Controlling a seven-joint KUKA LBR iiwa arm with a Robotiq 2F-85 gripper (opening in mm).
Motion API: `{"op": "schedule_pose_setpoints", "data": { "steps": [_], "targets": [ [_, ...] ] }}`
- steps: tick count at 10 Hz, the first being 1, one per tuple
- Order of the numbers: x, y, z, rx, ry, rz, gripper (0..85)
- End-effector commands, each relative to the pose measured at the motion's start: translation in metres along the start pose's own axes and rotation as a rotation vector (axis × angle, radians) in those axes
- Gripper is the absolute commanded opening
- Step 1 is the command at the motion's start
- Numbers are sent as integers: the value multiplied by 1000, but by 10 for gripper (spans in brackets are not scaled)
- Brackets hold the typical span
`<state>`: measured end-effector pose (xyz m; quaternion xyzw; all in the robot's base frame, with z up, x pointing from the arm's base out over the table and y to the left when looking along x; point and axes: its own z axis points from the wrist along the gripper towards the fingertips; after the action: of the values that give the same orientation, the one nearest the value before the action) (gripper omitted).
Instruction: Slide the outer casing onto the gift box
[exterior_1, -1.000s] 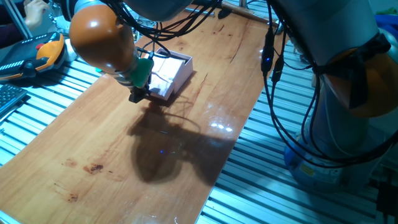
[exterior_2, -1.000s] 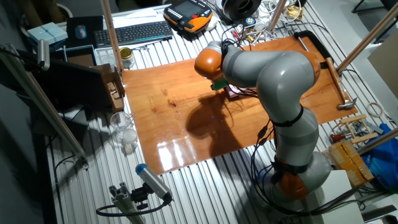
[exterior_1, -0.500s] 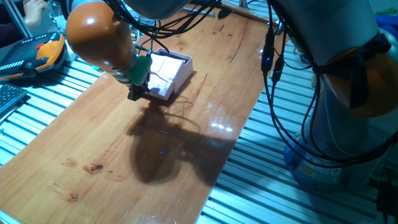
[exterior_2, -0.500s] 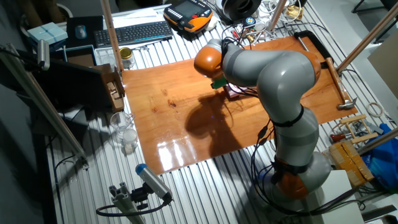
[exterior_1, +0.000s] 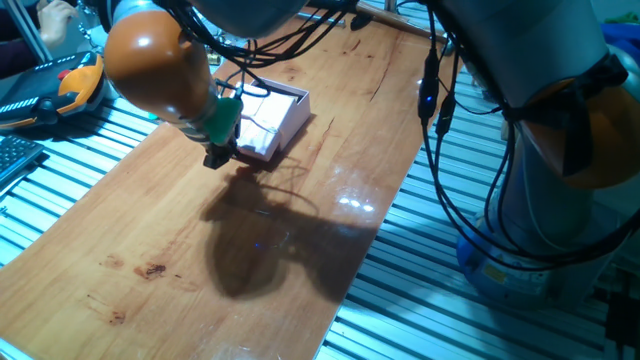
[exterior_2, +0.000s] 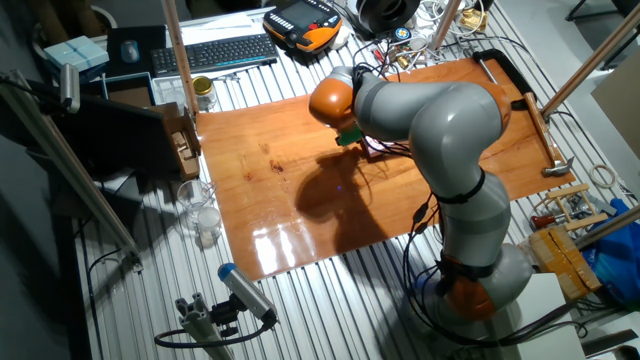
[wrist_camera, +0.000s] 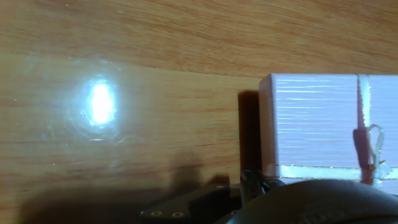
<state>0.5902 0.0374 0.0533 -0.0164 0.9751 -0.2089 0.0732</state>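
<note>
The outer casing (exterior_1: 278, 117), a pale pink flat box, lies on the wooden table (exterior_1: 150, 230) near its far end. In the hand view the outer casing (wrist_camera: 317, 121) fills the right side, with a cream ribbon and small bow (wrist_camera: 372, 149) on it. My gripper (exterior_1: 217, 157) is low at the casing's near-left edge, touching or almost touching it. Only dark finger parts (wrist_camera: 250, 182) show at the bottom of the hand view, so I cannot tell whether it is open or shut. The gift box tray with beige squares does not show on its own. The arm hides most of the casing in the other fixed view.
The orange arm joint (exterior_1: 150, 60) hangs over the table's left side, with cables (exterior_1: 435, 100) to the right. A teach pendant (exterior_1: 60, 90) lies left of the table. A keyboard (exterior_2: 215, 52) and a jar (exterior_2: 203, 92) sit beyond the table, and a metal bar (exterior_2: 545, 130) lies at its right end.
The hand and orange joint have shifted slightly to the left along the casing's edge. The casing has not visibly moved.
</note>
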Motion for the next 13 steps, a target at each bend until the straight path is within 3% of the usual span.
{"op": "schedule_pose_setpoints", "data": {
  "steps": [1, 3, 7, 13],
  "targets": [
    [1, 1, 3, 1, -3, 3, 0],
    [2, 3, 8, 3, -3, 8, 0],
    [2, 2, 10, 42, 3, 14, 0],
    [2, -1, 11, 66, -8, 13, 0]
  ]
}}
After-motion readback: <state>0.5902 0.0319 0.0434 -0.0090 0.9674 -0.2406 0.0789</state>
